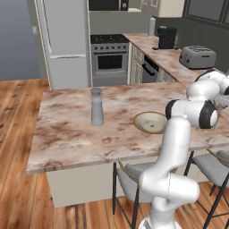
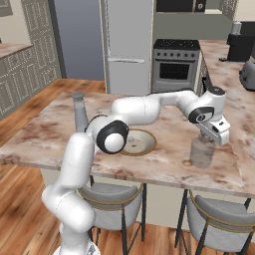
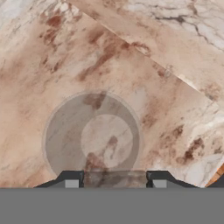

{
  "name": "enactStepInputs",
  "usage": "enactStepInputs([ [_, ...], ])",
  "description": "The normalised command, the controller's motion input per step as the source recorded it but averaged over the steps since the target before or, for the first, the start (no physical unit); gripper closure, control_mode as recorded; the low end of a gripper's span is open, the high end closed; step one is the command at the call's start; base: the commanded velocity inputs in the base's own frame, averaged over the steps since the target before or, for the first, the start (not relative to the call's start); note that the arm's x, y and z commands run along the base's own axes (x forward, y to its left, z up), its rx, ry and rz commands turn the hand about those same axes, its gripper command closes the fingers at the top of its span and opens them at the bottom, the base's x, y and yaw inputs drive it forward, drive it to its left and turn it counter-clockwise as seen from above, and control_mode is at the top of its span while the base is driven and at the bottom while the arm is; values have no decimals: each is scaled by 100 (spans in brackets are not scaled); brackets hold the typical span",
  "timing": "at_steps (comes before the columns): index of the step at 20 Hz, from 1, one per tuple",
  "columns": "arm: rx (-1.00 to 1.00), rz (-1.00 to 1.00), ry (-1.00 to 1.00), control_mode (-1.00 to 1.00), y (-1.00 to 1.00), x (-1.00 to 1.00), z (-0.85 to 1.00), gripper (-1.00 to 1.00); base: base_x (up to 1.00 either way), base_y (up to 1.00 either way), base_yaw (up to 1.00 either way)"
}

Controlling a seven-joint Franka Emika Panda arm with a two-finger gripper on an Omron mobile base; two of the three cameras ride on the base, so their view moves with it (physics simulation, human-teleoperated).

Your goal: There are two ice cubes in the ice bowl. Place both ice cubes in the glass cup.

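My gripper (image 2: 208, 141) hangs straight above a short translucent grey glass cup (image 2: 201, 153) near the right front of the island. From above the cup (image 3: 92, 140) reads as a grey ring on the marble. A pale translucent ice cube (image 3: 114, 179) sits between the fingertips, and my gripper (image 3: 114, 183) is shut on it. The ice bowl (image 1: 150, 122), beige inside with a golden-brown rim, lies mid-counter to the left of the cup (image 2: 141, 143), partly behind my elbow. I cannot make out a second cube in it.
A tall narrow grey-blue cylinder with a rounded top (image 1: 97, 106) stands left of the bowl. On the back counter are a toaster (image 1: 197, 57) and a dark coffee machine (image 1: 167, 38). Stools (image 2: 219, 209) stand under the island's front edge.
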Motion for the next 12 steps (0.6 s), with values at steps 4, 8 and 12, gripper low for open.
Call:
enactStepInputs([
  [4,0,0,4,-100,0,29,-30,100,0,0,0],
  [8,0,0,2,-100,-1,34,-23,100,0,0,0],
  [12,0,0,0,-100,-5,26,-14,100,0,0,0],
])
